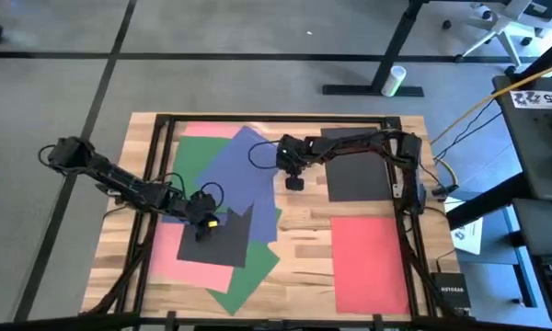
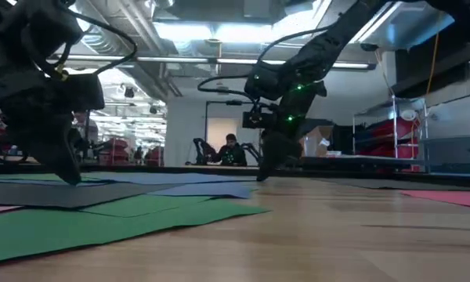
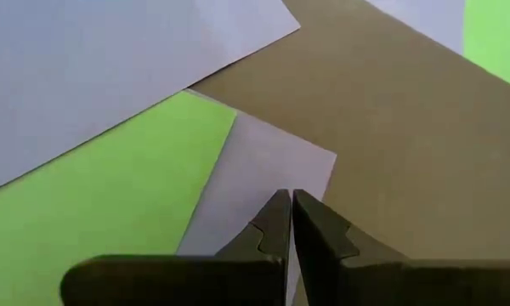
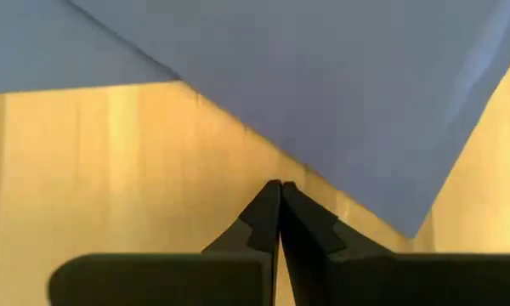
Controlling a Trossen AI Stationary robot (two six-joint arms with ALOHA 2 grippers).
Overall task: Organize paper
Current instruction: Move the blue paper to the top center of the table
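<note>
blue paper [image 4: 306,76] past closed right pincer [image 4: 280,189]

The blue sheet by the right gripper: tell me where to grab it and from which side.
Probably the blue sheet's edge that overhangs bare wood of the table, coming in low from the table's middle. It lies flat and thin, so only a free edge gives purchase. The right gripper, shut, sits just off that edge; the left gripper is over the pile.

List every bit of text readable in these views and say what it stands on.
"NETGEAR": on the small black box at the table's right edge, just legible.
Black print on the white sign on the desk at far right: too blurred to read.
The paper sheets carry no text.
</note>
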